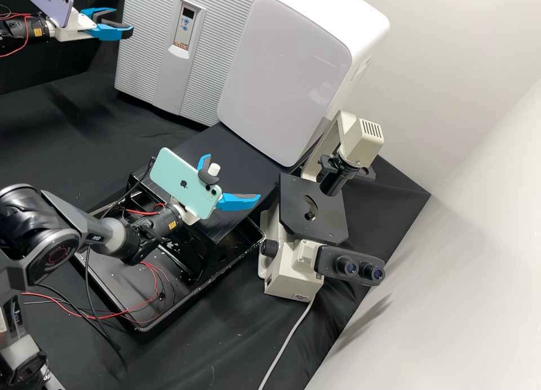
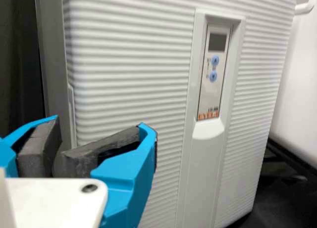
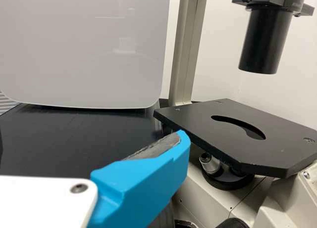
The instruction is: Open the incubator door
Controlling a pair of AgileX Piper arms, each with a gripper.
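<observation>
At the left of the high view, the left gripper [image 1: 124, 21] is near the outer edge of the incubator door [image 1: 143, 46], its jaws partly apart. The left wrist view brings out a narrow strip [image 2: 73, 114] running along that edge, beside the fingers. The door's ribbed front looks shut, with a small control panel [image 1: 185, 23] set into it; the wrist view also shows two blue buttons [image 2: 214, 68] up close.

Farther right, the right gripper [image 1: 233, 177] hangs over a raised black platform [image 1: 236, 147], its jaws wide apart in the high view. A green phone [image 1: 183, 181] is mounted on it and blocks part of the platform; below lies a black tray [image 1: 197, 296]. Behind the platform stands a white cabinet [image 1: 284, 69]. At the far right is a microscope [image 1: 293, 271]; the right wrist view reveals a small lens [image 3: 209, 162] under its stage [image 3: 233, 134].
</observation>
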